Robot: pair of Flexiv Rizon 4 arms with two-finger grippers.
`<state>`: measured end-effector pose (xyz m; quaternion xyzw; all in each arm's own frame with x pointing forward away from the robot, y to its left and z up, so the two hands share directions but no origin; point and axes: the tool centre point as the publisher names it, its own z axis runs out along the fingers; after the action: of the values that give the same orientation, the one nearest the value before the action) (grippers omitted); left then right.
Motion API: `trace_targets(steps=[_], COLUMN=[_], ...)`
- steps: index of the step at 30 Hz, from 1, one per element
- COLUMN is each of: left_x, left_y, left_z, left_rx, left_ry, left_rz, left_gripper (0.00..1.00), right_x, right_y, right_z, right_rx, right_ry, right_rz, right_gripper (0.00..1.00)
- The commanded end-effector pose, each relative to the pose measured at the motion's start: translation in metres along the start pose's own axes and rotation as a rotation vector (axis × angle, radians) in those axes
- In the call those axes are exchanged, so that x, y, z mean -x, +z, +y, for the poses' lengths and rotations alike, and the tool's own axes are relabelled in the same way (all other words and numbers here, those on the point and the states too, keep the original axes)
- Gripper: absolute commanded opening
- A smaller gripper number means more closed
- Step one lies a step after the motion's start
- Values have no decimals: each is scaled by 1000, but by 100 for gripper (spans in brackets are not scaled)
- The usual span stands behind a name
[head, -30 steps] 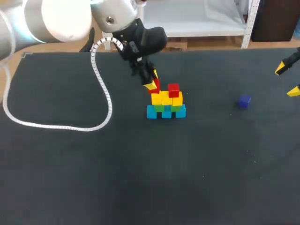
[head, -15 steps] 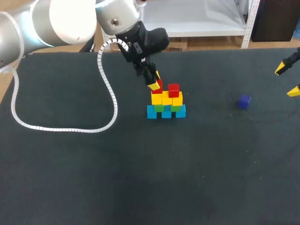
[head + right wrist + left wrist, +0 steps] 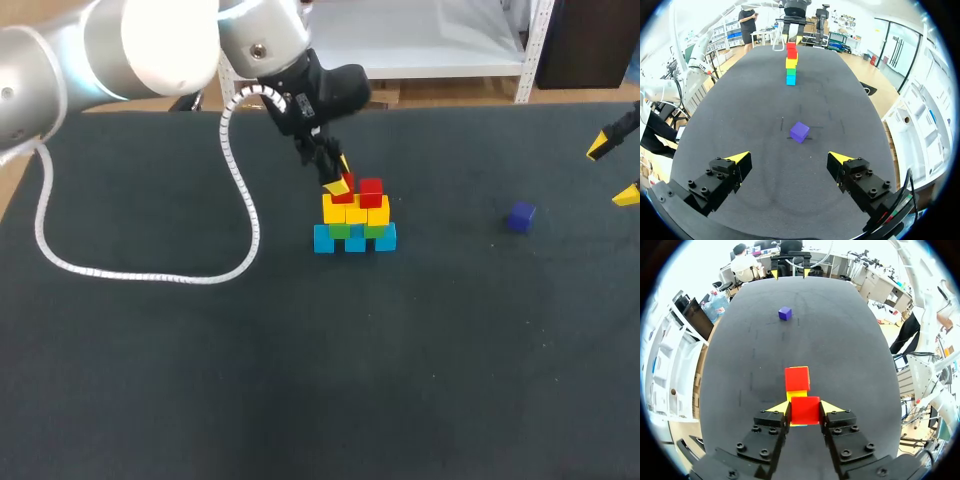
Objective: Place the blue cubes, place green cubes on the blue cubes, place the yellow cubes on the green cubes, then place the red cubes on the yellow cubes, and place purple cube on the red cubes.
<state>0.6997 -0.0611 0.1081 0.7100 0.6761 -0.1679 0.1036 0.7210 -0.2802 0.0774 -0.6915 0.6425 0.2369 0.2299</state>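
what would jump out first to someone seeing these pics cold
The bright stack of cubes mid-table stands out: blue at the base, then green, then yellow. The left gripper is shut on a red cube at its top, beside a second red cube. A lone purple cube sits apart on the right arm's side, ahead of the open right gripper.

The head camera looks down on the counter [image 3: 300,380] from behind. The left wrist camera sits close over the cube stack [image 3: 797,380]; the right wrist camera sees it from afar.
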Motion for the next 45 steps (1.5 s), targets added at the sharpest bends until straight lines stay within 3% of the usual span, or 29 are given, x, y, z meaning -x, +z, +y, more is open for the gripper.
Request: trace_targets(steps=[1,45], left_x=[1,0], left_y=[2,11], left_z=[6,14], left_rx=[-16,-35], left_ry=[2,-15], left_rz=[5,4], left_gripper=[0,0], right_x=[0,0], right_y=[0,0], right_z=[0,0], right_rx=[0,0], right_ry=[-1,-1], right_rz=[-2,-2], right_gripper=[100,100])
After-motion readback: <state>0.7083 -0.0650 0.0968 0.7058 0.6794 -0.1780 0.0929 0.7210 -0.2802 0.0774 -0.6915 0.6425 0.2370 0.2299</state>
